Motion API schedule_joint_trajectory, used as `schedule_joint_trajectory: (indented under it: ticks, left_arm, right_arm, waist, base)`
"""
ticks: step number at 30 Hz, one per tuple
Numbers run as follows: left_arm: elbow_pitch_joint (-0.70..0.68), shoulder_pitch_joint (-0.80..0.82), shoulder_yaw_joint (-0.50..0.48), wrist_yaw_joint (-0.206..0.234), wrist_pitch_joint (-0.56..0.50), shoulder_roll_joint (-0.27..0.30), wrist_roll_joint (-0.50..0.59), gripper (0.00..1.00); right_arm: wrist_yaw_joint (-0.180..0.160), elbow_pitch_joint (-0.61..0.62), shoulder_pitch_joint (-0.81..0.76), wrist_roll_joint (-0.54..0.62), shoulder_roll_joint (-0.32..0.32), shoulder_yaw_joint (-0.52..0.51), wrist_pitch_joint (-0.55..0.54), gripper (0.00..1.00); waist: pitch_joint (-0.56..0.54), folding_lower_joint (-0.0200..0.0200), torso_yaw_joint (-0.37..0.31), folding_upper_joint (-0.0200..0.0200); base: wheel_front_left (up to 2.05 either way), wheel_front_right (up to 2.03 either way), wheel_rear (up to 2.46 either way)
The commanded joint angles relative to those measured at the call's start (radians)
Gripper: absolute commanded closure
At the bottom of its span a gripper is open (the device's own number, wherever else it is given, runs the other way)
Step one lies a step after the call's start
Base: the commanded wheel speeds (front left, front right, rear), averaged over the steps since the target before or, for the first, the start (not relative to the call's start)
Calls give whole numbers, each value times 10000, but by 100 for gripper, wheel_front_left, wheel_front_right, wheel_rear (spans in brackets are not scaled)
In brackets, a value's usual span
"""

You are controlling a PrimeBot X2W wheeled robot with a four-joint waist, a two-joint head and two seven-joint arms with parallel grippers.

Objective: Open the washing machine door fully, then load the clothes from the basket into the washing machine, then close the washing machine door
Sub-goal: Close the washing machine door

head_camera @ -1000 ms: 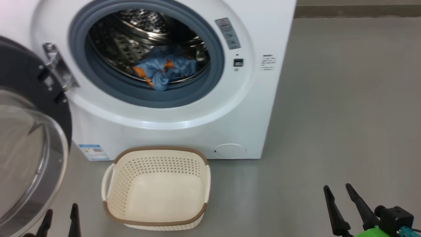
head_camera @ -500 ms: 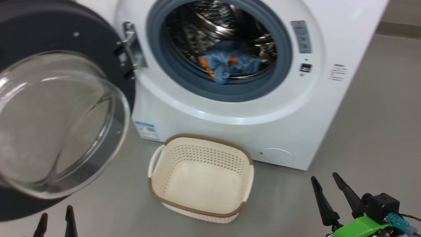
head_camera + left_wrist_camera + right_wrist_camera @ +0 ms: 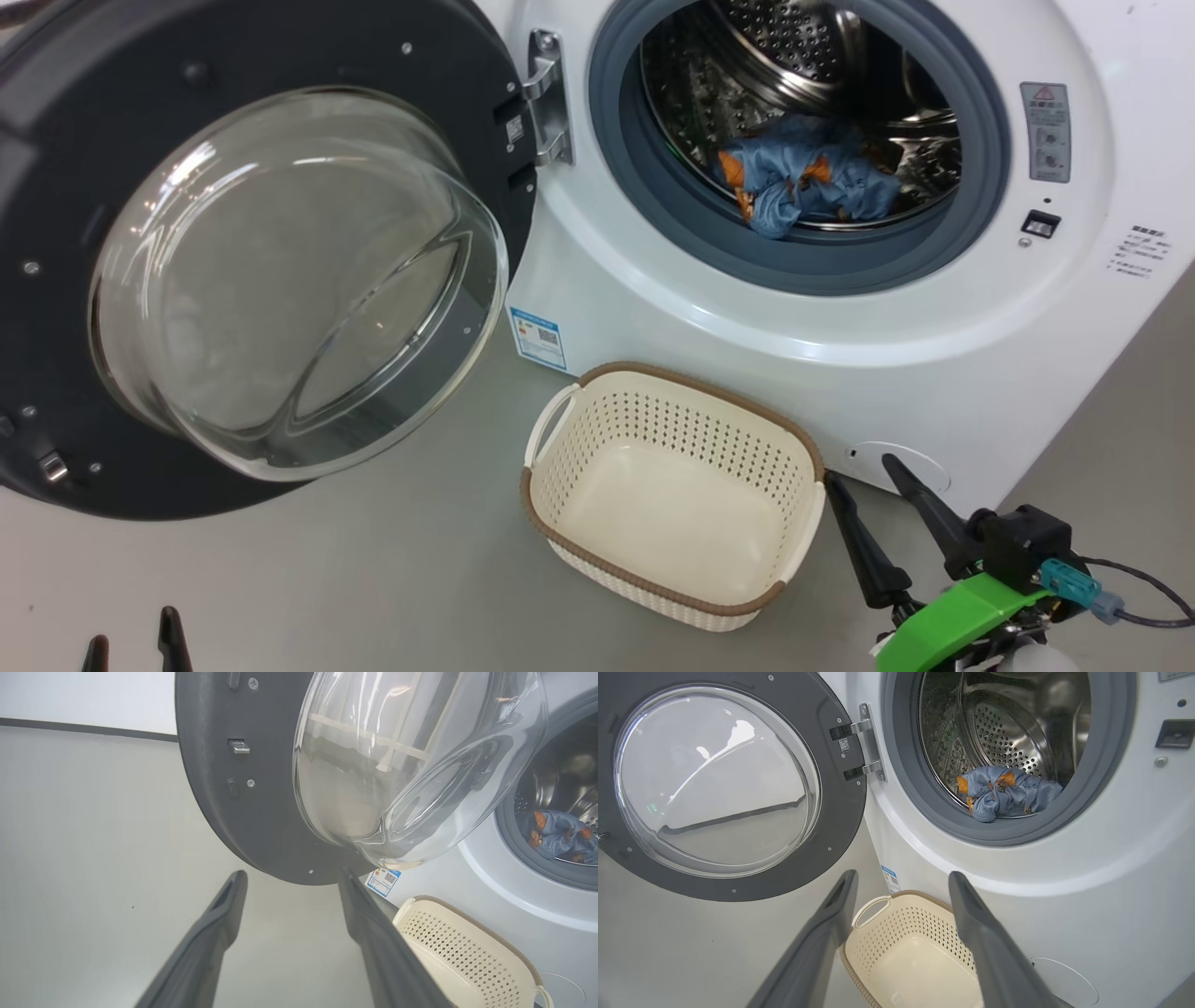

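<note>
Grey floor (image 3: 327,579) w/ basket (image 3: 672,420) by washer (image 3: 747,345)

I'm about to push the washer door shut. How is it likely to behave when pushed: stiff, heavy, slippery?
The washing machine door probably swings as one rigid piece about its metal hinge. Its bulging glass porthole looks smooth, so contact may slide; the matte dark rim seems safer to push. It looks fairly heavy, so expect momentum.

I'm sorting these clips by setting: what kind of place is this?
Probably a laundry corner, perhaps a test room: a white front-loading washing machine with its door swung open, a cream basket on the bare grey floor before it.
</note>
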State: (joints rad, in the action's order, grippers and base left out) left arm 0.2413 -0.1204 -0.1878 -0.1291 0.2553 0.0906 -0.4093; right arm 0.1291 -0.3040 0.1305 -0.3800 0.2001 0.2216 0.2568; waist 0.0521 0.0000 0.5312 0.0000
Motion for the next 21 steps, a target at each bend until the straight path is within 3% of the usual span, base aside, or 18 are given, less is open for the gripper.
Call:
schedule_joint_trajectory:
  ticks: [1,9,10,11,13,17,21]
  left_arm:
    - [-334,185,-408,-16,65,104,-56,0]
    - [-520,152,-546,-16,65,-45,-79,0]
    - [-589,188,-600,-16,65,-66,-131,5]
    - [-700,240,-660,-16,65,-76,-216,62]
    - [-1031,400,-858,-16,65,4,-432,100]
    - [-2059,1075,-1473,-16,65,626,-942,100]
    - [-2866,2137,-1892,-16,65,1837,-1609,100]
  right_arm:
    - [16,144,367,-72,138,287,49,0]
    - [16,42,516,-159,263,424,49,0]
    - [16,37,499,-169,272,413,49,0]
    - [16,44,468,-177,273,402,49,0]
    - [16,84,371,-179,251,346,49,0]
    - [16,222,111,-123,174,111,49,0]
    - [16,383,-157,-3,93,-262,49,0]
  waist:
    - [117,0,82,0]
    - [174,0,82,0]
    - [159,0,76,0]
    - [142,0,68,0]
    - [140,0,53,0]
    - [223,0,26,0]
    - [366,0,-16,0]
  base:
    - [0,0,0]
    - [0,0,0]
    - [0,0,0]
    - [0,0,0]
    - [0,0,0]
    - [0,0,0]
    - [0,0,0]
